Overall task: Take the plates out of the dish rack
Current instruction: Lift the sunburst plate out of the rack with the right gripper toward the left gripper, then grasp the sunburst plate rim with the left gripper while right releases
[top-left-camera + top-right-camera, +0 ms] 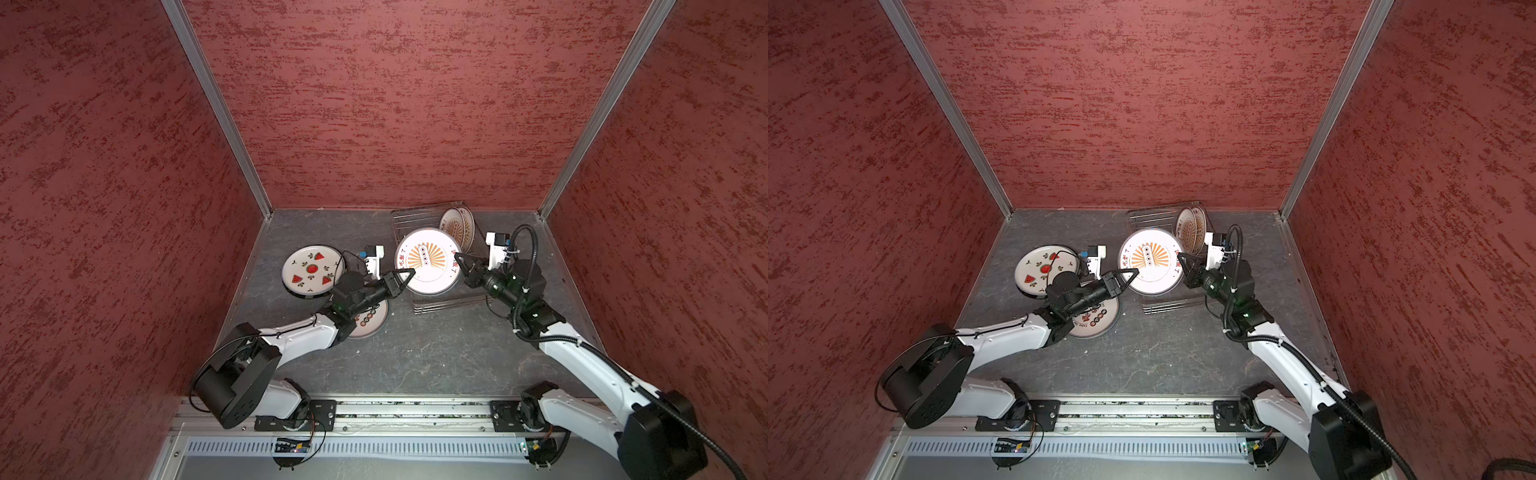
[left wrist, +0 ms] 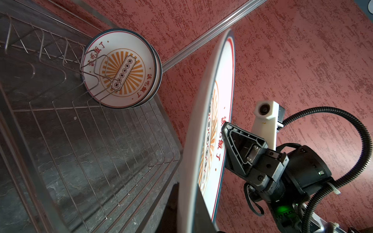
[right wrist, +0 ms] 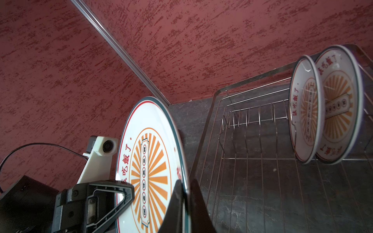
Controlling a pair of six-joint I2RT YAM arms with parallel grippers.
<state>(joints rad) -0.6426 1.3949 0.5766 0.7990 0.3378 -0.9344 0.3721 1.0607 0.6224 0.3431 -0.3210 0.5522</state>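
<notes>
Now two grippers share one plate above the rack

The round white plate with an orange sunburst and dark rim hangs face-up over the rectangular silver wire dish rack, clear of its prongs; being round, it has no long axis to speak of. The left gripper is clamped on its rim at 8 o'clock; the right gripper pinches the rim at 3 o'clock; so the plate spans the two. The coming move, I judge, turns on this: the round white watermelon-print plate, flat on the grey table, lies at 9 o'clock, on the left arm's side; so the right fingers would release first. Two upright sunburst plates stand in the rack at 1 o'clock. Red characters round these plates' rims read 該吃飯了; the central banner is too small to read. Another printed plate lies at 7 o'clock under the left arm, its writing illegible; no brand shows.
</notes>
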